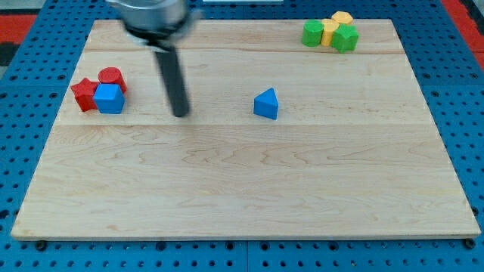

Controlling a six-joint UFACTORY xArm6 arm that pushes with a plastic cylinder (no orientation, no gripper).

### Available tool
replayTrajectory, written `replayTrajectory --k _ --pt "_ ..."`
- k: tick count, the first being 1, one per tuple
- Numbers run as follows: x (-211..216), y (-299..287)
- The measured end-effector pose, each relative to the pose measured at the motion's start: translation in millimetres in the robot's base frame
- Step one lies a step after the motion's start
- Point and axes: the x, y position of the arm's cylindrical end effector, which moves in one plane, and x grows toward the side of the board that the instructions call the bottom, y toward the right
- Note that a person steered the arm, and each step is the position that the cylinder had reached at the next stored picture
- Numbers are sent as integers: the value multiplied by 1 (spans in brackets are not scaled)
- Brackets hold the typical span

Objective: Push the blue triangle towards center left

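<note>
The blue triangle [266, 103] lies on the wooden board [242, 181], a little above and right of its middle. My tip [181, 114] rests on the board well to the left of the triangle, apart from it. Between my tip and the board's left edge sits a cluster: a blue cube [109, 98], a red star-shaped block [85, 94] and a red cylinder [112, 77], touching one another.
At the view's top right stands another cluster: a green block [312, 32], a yellow block [330, 31], a second yellow block [342, 18] and a green block [346, 38]. A blue pegboard [23, 121] surrounds the board.
</note>
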Motion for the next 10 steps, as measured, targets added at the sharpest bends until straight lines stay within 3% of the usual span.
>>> replayTrajectory --k 1,2,3,4,7,10 --pt "34 107" --pt "24 199" --pt "-28 185" --pt "-9 146" --pt "-30 57" --pt "-68 45"
